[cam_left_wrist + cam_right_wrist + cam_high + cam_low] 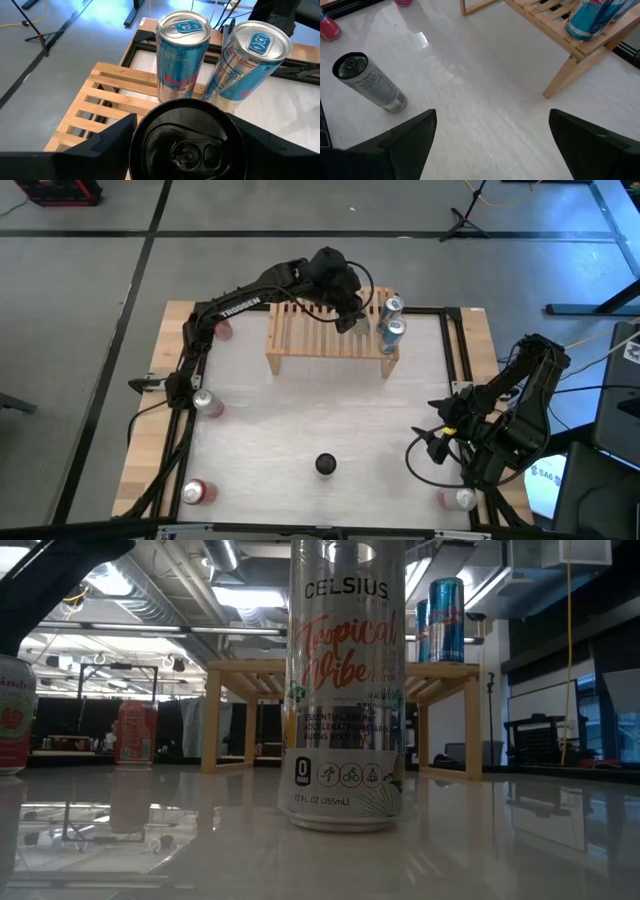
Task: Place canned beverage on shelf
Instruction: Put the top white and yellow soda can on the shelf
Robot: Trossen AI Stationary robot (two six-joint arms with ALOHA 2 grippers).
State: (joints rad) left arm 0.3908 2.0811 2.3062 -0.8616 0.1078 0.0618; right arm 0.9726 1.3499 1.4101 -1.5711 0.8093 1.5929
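Across the scene, a white tabletop (330, 420) edged in light wood. Toward the far edge, the shelf (330, 332), a low light-wood rack with a slatted top on short legs. At the shelf's right end, two blue Red Bull cans (391, 321) upright, close side by side.

Over the shelf top, just left of those two cans, the left pincer (352, 320) at the end of its dark arm reaching in from the left side. Between its fingers in the left wrist view, a dark-topped can (187, 145), upright over the slats just near of the blue pair; fingers (107, 137) on either side of it, though actual contact not discernible, so grasping or released: cannot tell.

At the tabletop's near right corner, the right pincer (437, 442), fingers spread wide and grasping nothing, pointed toward the middle.

Near the middle of the near edge, a Celsius can (325, 464) standing upright alone, black lid up. Along the left side, three red cans: one by the far left corner (223, 330), one midway (207, 404), one at the near left corner (196, 492). One more red and silver can (461, 499) at the near right, beside the right arm's base.
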